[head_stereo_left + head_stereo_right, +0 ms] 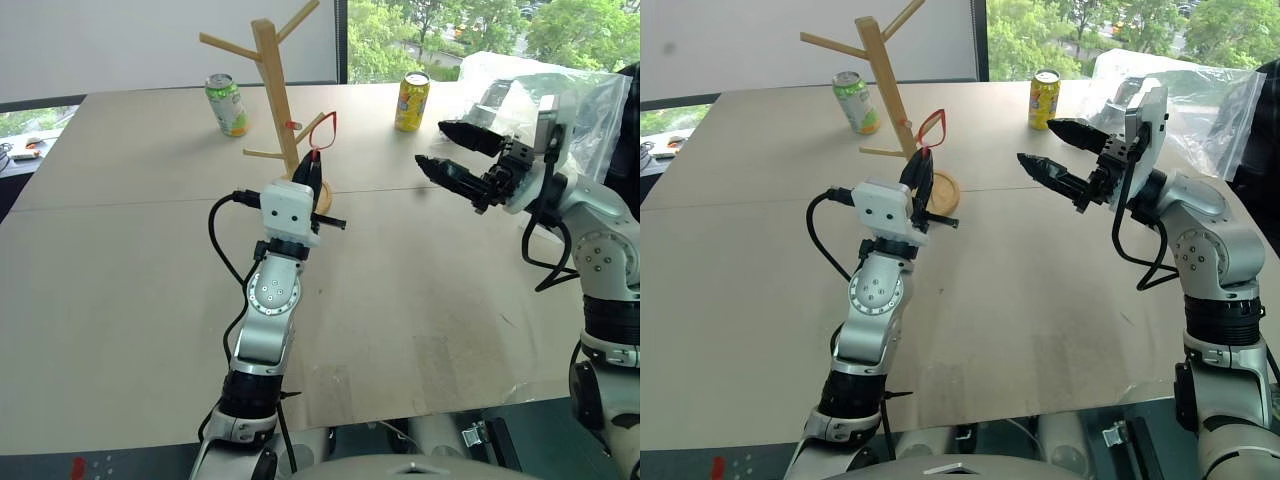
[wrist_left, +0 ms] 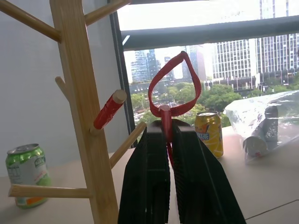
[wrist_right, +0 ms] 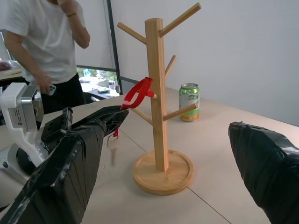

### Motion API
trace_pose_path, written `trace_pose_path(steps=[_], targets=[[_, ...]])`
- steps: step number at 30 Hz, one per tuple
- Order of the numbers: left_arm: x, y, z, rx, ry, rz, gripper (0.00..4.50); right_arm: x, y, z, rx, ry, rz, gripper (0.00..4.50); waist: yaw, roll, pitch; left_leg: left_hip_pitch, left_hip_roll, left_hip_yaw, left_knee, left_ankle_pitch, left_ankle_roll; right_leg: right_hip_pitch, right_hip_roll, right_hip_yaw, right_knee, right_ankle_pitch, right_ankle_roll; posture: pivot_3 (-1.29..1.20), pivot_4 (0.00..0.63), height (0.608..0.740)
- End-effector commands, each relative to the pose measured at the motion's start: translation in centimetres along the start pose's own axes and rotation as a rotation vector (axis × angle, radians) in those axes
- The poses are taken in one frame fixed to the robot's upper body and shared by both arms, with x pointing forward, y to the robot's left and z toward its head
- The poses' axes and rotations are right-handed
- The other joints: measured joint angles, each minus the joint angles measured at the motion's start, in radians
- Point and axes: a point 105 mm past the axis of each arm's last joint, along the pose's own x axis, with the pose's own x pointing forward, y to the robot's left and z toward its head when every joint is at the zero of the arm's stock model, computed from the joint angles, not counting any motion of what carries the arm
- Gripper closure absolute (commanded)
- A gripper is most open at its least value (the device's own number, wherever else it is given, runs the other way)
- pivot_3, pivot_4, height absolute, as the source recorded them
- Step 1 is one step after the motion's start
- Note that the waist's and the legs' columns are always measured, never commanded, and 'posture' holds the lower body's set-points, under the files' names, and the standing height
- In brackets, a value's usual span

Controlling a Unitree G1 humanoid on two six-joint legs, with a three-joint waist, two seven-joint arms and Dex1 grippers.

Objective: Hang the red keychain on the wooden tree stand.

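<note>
The wooden tree stand [image 1: 277,110] rises from its round base at the middle of the table's far half. My left gripper [image 1: 315,162] is just in front of the base, pointing up and forward, shut on the red keychain [image 2: 174,83]. The strap's loop stands above the fingertips, beside the stand and close to a short peg wrapped in red [image 2: 108,111], with a gap between loop and peg in the left wrist view. I cannot make out the key. My right gripper [image 1: 430,143] hovers open and holding nothing to the right of the stand, pointing at it.
A green can [image 1: 227,104] stands behind and left of the stand, and a yellow can [image 1: 411,101] to its back right. A clear plastic bag [image 1: 545,95] with items lies at the far right. A person [image 3: 46,42] stands beyond the table.
</note>
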Motion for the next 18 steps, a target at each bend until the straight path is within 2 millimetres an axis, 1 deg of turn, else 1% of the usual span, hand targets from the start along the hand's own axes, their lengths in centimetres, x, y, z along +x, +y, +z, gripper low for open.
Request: trace_pose_path(steps=[1,4,8,13,18], targets=[[0.0,1.0,1.3,0.018,-0.061,0.052,4.43,0.1,0.4,1.5,-0.049,-0.039,0.023,0.0,0.001,0.0,0.0,0.0,0.0,0.0,0.0,0.0,0.0,0.0,0.0,0.0,0.0,0.0,0.0,0.0,0.15,0.74],[0.0,1.4,1.5,0.016,-0.069,0.077,4.43,0.1,0.5,1.4,-0.048,-0.037,0.027,0.0,0.002,0.0,0.0,0.0,0.0,0.0,0.0,0.0,0.0,0.0,0.0,0.0,0.0,0.0,0.0,0.0,0.15,0.74],[0.1,2.2,1.1,0.023,-0.046,0.125,4.43,0.1,0.6,1.3,-0.044,-0.035,0.038,0.0,0.001,0.0,0.0,0.0,0.0,0.0,0.0,0.0,0.0,0.0,0.0,0.0,0.0,0.0,0.0,0.0,0.15,0.74],[0.3,2.8,0.9,0.034,-0.034,0.158,4.43,0.2,0.6,1.2,-0.042,-0.032,0.043,0.0,0.001,0.0,0.0,0.0,0.0,0.0,0.0,0.0,0.0,0.0,0.0,0.0,0.0,0.0,0.0,0.0,0.15,0.74],[0.5,3.4,-0.4,0.054,0.024,0.185,4.43,0.3,0.7,1.2,-0.04,-0.035,0.047,0.0,0.001,0.0,0.0,0.0,0.0,0.0,0.0,0.0,0.0,0.0,0.0,0.0,0.0,0.0,0.0,0.0,0.15,0.74]])
